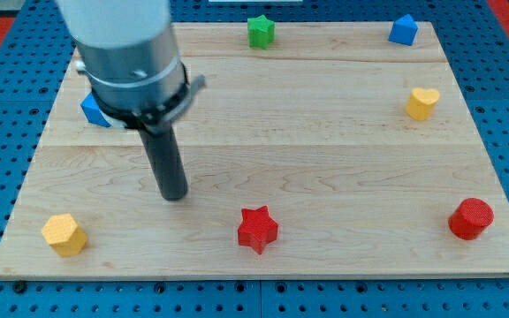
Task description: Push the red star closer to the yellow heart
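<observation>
A pale wooden tabletop (325, 132) with visible grain sits on a blue pegboard base. The arm carries no hand, only a straight dark rod under a grey metal collar; my tip (174, 196) rests on bare wood, to the view's left of the glossy red star-shaped block (257, 229) and apart from it. The star lies near the view's bottom edge, well apart from the smooth yellow heart-shaped block (422, 102) at the upper right. Judging by that gap, the push has not visibly started and all of it remains. Other solid, matte blocks: a green star (260, 31), a blue block (403, 30), a red cylinder (471, 218), a yellow hexagonal block (64, 234)
</observation>
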Tool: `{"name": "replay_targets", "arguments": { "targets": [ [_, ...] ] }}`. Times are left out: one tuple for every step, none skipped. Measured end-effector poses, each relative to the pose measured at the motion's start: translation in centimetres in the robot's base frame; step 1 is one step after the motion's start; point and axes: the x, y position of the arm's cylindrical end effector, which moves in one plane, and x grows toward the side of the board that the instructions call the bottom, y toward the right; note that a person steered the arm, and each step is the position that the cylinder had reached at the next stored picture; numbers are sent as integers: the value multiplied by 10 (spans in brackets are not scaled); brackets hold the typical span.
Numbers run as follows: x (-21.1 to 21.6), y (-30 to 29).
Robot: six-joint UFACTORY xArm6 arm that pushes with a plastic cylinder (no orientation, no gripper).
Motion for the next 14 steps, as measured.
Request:
{"name": "replay_targets", "arguments": {
  "targets": [
    [43,2],
    [54,23],
    [48,71],
    [37,102],
    [11,131],
    [-4,164],
    [32,163],
    [54,164],
    [16,180],
    [-34,197],
    [-71,256],
    [-72,246],
    [-71,210],
    [-92,230]
  ]
}}
